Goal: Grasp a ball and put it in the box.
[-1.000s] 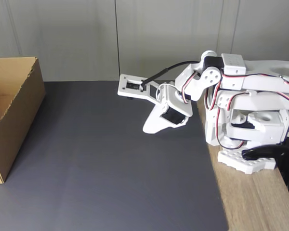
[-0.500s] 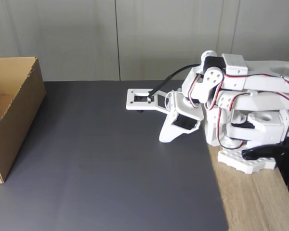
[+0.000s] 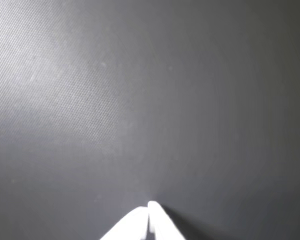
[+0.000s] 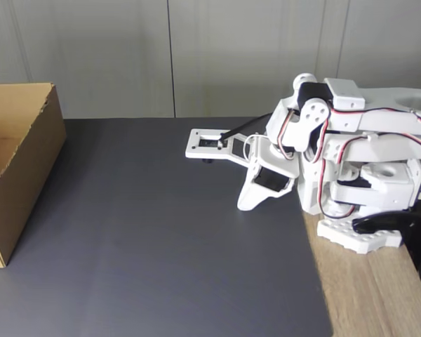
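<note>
The brown cardboard box (image 4: 17, 161) stands at the left edge of the fixed view, its open top facing up. The bumpy purple ball is out of view. My white gripper (image 4: 244, 205) is folded in close to the arm's base at the right, its tips pointing down at the dark mat. In the wrist view the two white fingertips (image 3: 142, 220) meet in a point at the bottom edge, so the gripper (image 3: 148, 206) is shut with nothing in it.
A dark grey mat (image 4: 161, 246) covers the table from the box to the arm. The arm's base (image 4: 365, 189) sits on a wooden strip (image 4: 372, 295) at the right. A grey panelled wall rises behind.
The arm has drawn back to the right toward its base, and the gripper has settled lower and closer in. The box has not moved.
</note>
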